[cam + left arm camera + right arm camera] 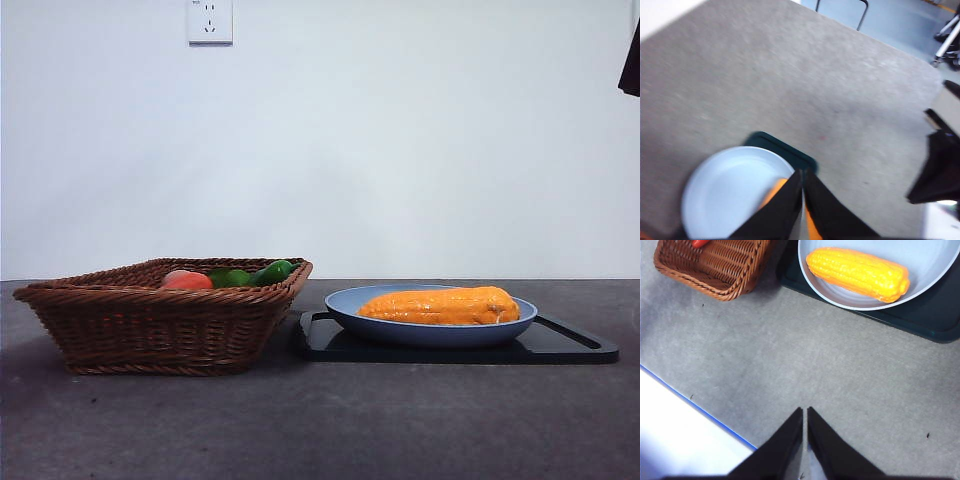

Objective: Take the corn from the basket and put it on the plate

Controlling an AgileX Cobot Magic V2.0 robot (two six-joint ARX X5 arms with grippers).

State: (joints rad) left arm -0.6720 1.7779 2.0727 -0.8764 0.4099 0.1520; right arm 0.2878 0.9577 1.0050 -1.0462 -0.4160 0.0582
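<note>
Inspector: Basket [160, 320] sits nearest; corn [440, 306] lies on plate [352, 312]. Risk?

Assessor: Left gripper [803, 175], jaws closed and empty, hangs above; descending could nudge it. Right gripper [805, 412] likewise closed, clear.

No text, label, brand, number or sign can be read anywhere; the corn [442, 306], plate [350, 312], basket [150, 325] and black tray [570, 350] carry no markings.
</note>
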